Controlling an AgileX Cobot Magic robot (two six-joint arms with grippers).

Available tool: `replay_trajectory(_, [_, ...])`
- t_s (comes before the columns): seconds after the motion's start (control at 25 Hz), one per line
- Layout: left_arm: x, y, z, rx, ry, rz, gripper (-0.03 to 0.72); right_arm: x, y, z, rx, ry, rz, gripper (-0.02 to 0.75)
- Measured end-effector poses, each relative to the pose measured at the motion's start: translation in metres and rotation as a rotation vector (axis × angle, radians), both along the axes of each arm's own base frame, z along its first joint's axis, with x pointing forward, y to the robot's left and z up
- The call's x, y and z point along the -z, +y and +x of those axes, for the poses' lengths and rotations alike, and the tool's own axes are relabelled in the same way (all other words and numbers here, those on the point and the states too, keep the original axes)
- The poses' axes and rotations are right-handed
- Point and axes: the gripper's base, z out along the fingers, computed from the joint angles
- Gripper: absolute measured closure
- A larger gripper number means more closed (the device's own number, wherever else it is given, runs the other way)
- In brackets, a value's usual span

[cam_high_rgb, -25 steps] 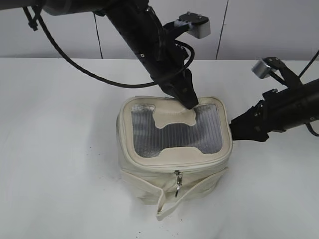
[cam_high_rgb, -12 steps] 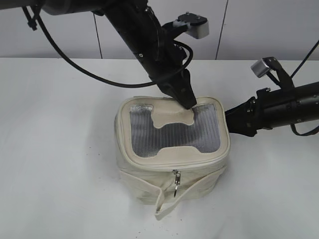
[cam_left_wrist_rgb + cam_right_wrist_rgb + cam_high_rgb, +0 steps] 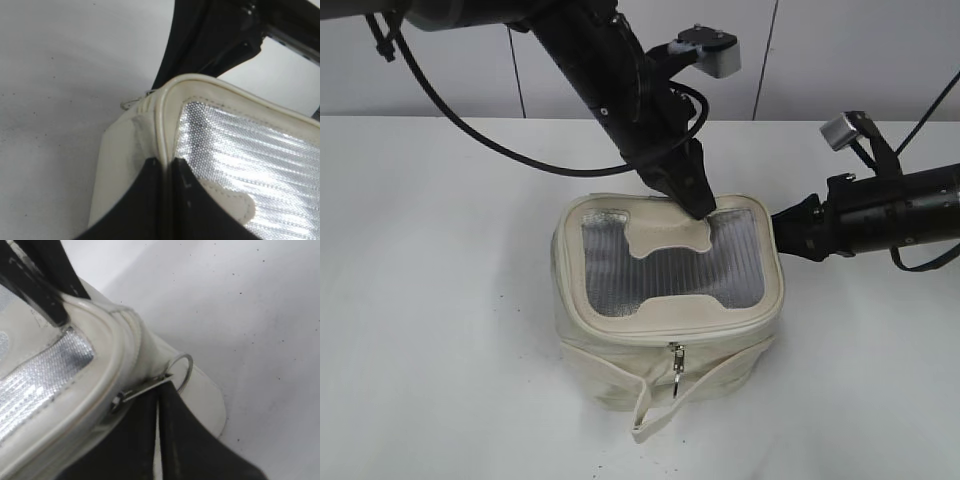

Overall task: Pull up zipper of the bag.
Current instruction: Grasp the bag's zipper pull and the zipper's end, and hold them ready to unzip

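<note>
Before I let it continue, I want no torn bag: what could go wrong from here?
The right gripper has only the thin tip of the zipper pull between its nearly shut fingers, so the pull may slip out.

The left gripper pinches just the piping at the bag lid's far edge; if that hold slips, the soft bag may slide or crumple instead of the slider moving.

The strap hangs loose at the front and could snag.

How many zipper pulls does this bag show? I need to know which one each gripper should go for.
2. One zipper pull hangs at the bag's front; another sits at its right corner, at the right gripper. More could be hidden behind.
</note>
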Motion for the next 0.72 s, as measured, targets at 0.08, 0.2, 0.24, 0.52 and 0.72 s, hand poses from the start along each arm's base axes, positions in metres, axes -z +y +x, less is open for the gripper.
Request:
replay_trajectory(0.08, [0.000,0.000,0.000,0.001,0.000,0.000,0.649,0.002,-0.001,-0.001,0.015,0.038,-0.007,0.733])
replay_trajectory(0.2, [0.000,0.000,0.000,0.000,-0.002,-0.001,0.649,0.003,-0.003,-0.005,0.018,0.098,-0.043,0.733])
replay_trajectory(0.24, [0.000,0.000,0.000,0.000,-0.002,-0.001,0.649,0.002,-0.003,-0.006,0.018,0.114,-0.058,0.733])
replay_trajectory(0.52, [0.000,0.000,0.000,-0.001,0.000,-0.002,0.649,-0.009,-0.010,-0.019,0.023,0.226,-0.177,0.733])
replay_trajectory(0.72, [0.000,-0.001,0.000,-0.001,0.000,-0.003,0.649,-0.028,-0.013,-0.024,0.026,0.203,-0.216,0.733])
